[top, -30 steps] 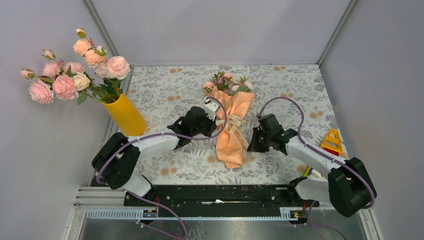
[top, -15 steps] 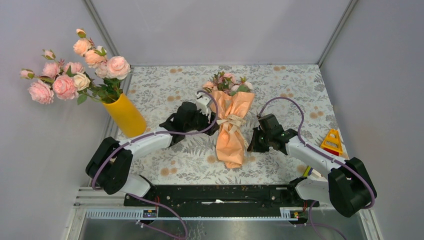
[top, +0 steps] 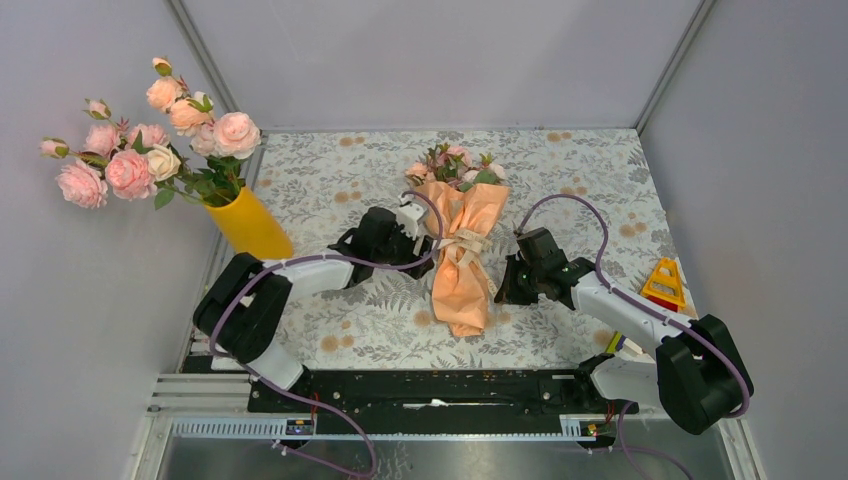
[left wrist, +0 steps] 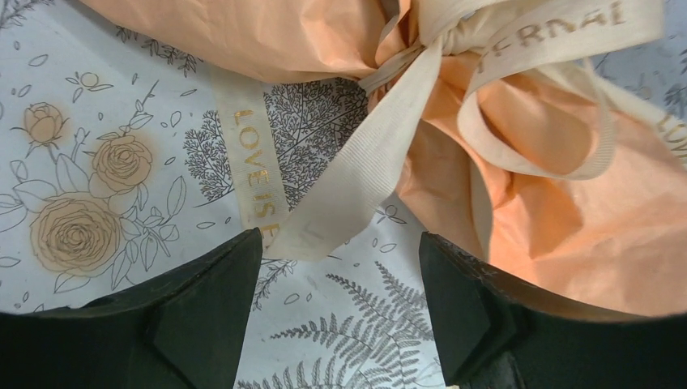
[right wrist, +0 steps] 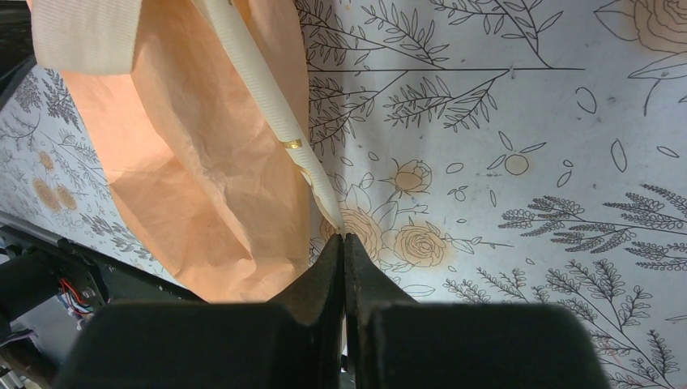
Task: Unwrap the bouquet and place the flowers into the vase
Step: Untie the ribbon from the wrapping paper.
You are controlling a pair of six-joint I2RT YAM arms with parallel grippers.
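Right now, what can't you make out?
- Stems of the small pink flowers: every view, wrapped inside the crinkled peach-orange paper bouquet.
- Beige ribbon end: right wrist view, vanishes between the shut right fingers.
- Smooth yellow-orange vase mouth: top view, covered by big pale roses.

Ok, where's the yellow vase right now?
In the top view the vase sits at the left edge of the table, holding big pink roses, well left of the wrapped bouquet.
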